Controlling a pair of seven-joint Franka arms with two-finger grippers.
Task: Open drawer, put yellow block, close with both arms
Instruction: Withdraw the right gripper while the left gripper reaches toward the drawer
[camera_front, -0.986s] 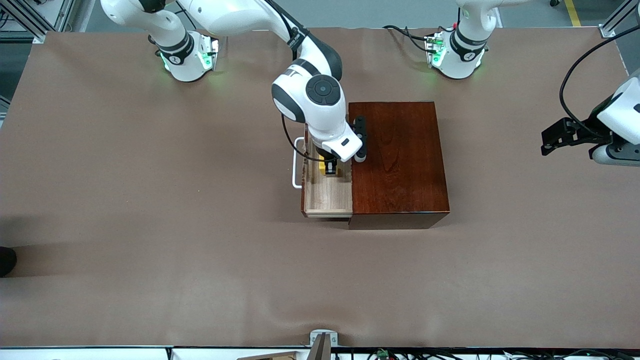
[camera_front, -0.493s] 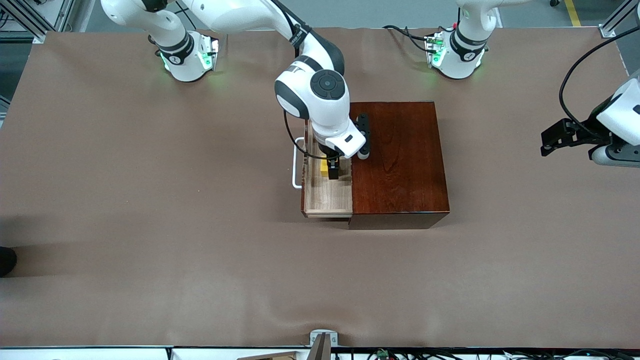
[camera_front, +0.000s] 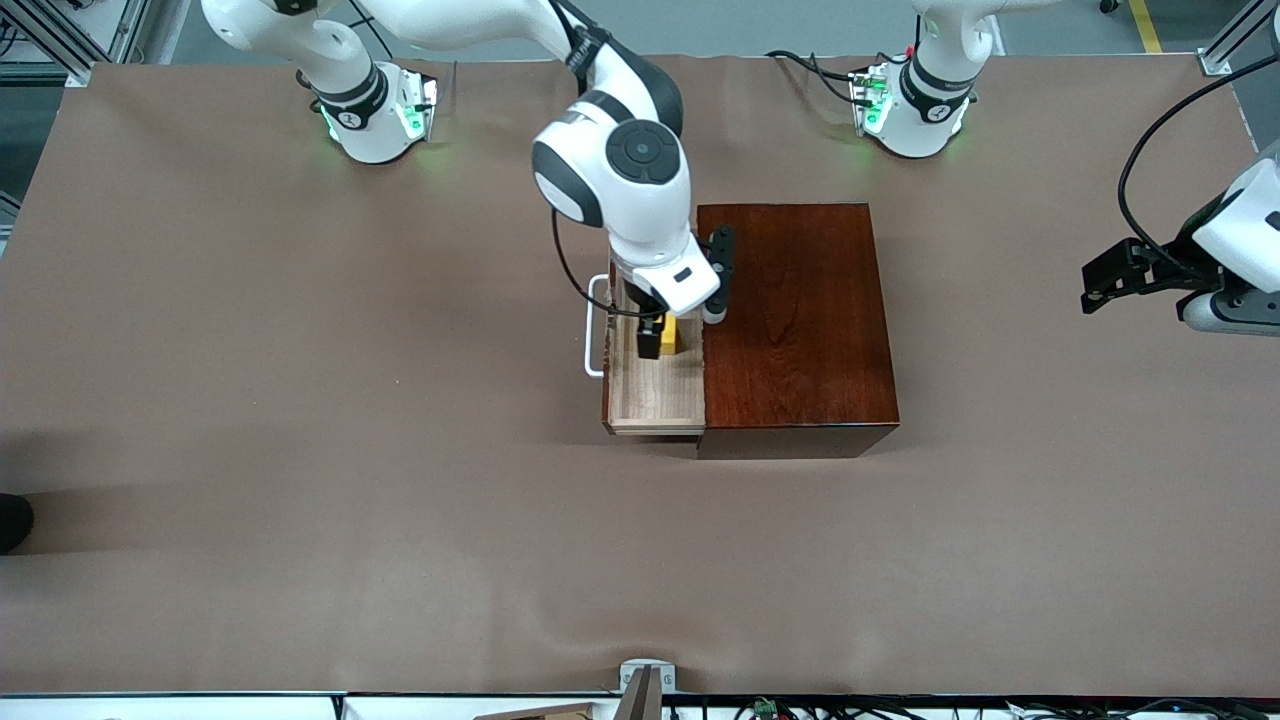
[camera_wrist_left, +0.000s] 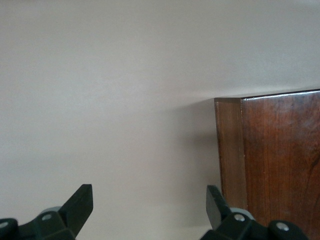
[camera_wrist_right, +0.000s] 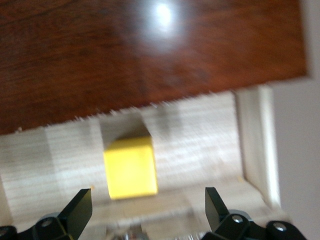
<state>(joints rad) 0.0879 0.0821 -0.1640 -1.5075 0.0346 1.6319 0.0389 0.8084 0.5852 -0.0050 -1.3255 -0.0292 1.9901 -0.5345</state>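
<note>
A small bright yellow block (camera_wrist_right: 130, 167) rests on the pale wood floor of the open drawer (camera_front: 655, 395), close against the reddish-brown box (camera_front: 795, 320). The right pincer (camera_front: 656, 338) hangs just above it, fingers spread and empty. The left pincer (camera_wrist_left: 150, 212) waits open over the surface (camera_front: 300, 400) at the left arm's end.

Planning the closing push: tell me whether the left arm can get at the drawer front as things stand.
Probably not directly. The left gripper waits open off the left arm's end of the wooden box, while the drawer opens toward the right arm's end, with the right gripper over it.
</note>
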